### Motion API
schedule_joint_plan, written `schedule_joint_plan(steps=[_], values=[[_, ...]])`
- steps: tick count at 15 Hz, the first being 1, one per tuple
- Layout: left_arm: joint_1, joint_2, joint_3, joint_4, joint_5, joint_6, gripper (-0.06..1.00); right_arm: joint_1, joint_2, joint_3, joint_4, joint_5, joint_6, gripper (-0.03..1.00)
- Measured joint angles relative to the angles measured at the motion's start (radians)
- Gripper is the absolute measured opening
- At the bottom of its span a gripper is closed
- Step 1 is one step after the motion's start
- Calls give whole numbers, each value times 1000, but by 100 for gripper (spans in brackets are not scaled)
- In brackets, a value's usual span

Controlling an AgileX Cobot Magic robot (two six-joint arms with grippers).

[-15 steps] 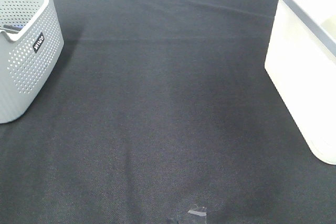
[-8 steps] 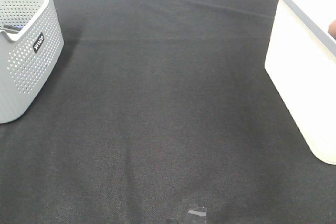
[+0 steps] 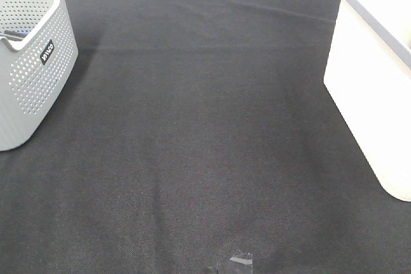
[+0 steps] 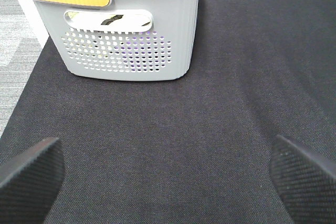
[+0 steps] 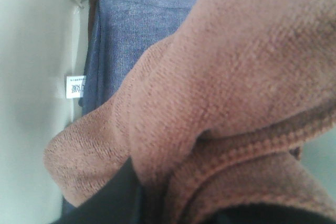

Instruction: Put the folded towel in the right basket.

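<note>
The folded brown towel (image 5: 236,77) fills the right wrist view. It hangs inside the white right basket (image 3: 372,81), whose pale wall (image 5: 31,51) is close beside it, above a folded blue towel (image 5: 126,35). My right gripper (image 5: 184,208) shows only as dark finger parts under the towel and looks shut on it; it is out of the high view. My left gripper (image 4: 168,182) is open and empty, high over the black cloth, facing the grey left basket (image 4: 131,51).
The grey perforated basket (image 3: 32,62) stands at the far left with several items inside. Black cloth (image 3: 205,126) covers the table between the baskets. A small piece of tape (image 3: 241,261) lies near the front edge.
A small brown patch at the right edge of the high view, over the white basket, has gone out of sight. The baskets have not moved.
</note>
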Motion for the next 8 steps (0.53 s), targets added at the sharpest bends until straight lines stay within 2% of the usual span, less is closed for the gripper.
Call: schedule_joint_plan(steps=[1, 2, 3, 4, 6, 8], values=[[0, 0, 0, 0, 0, 0, 99, 0, 1, 0, 0, 0, 45, 27], [0, 0, 0, 0, 0, 0, 99, 0, 1, 0, 0, -1, 113, 56], [0, 0, 0, 0, 0, 0, 99, 0, 1, 0, 0, 1, 168, 77], [0, 0, 0, 0, 0, 0, 99, 0, 1, 0, 0, 10, 195, 88], [0, 0, 0, 0, 0, 0, 99, 0, 1, 0, 0, 17, 211, 96], [0, 0, 0, 0, 0, 0, 99, 0, 0, 0, 0, 34, 211, 97]])
